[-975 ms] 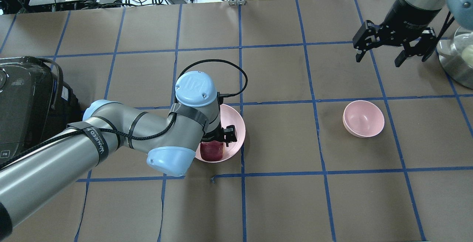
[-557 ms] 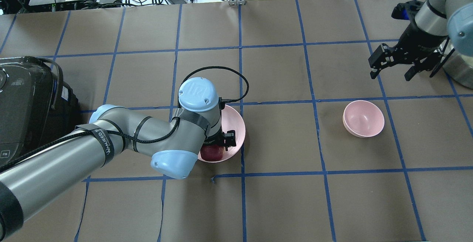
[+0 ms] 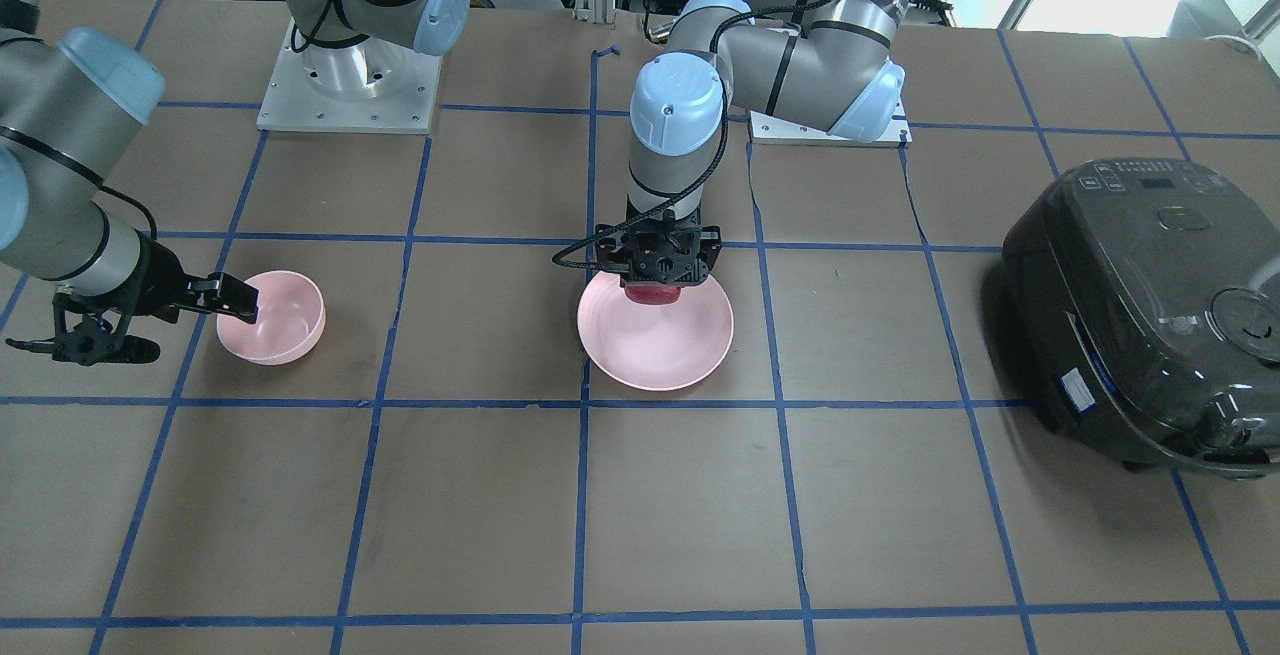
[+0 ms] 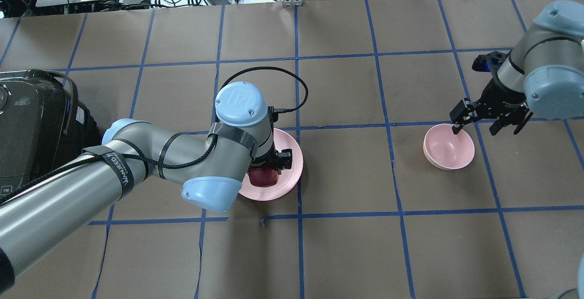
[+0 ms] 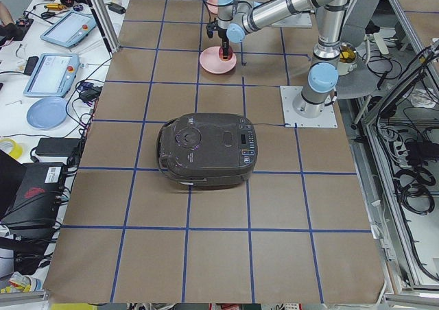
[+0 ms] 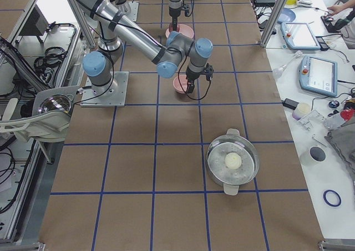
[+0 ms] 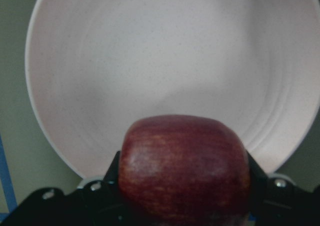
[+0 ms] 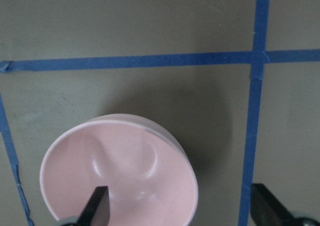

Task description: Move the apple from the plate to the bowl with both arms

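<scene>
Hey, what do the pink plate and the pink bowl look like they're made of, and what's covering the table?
Plate: probably matte plastic or melamine, since the dull pale pink surface shows fine dark speckles and faint concentric rings.
Bowl: seemingly the same material, with a thin rim and a soft sheen but no glassy glare.
Table cover: apparently matte brown paper sheets, with blue tape along the seams.

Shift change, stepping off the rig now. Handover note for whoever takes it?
Left gripper: shut on the apple, at the robot-side edge of the plate; can't tell if it is lifted clear.
Right gripper: open, one finger over the inside of the bowl, the other outside its rim.
Bowl: empty, upright, apart from the plate.
Done: apple grasped.
Left: carry it to the bowl and release.
</scene>
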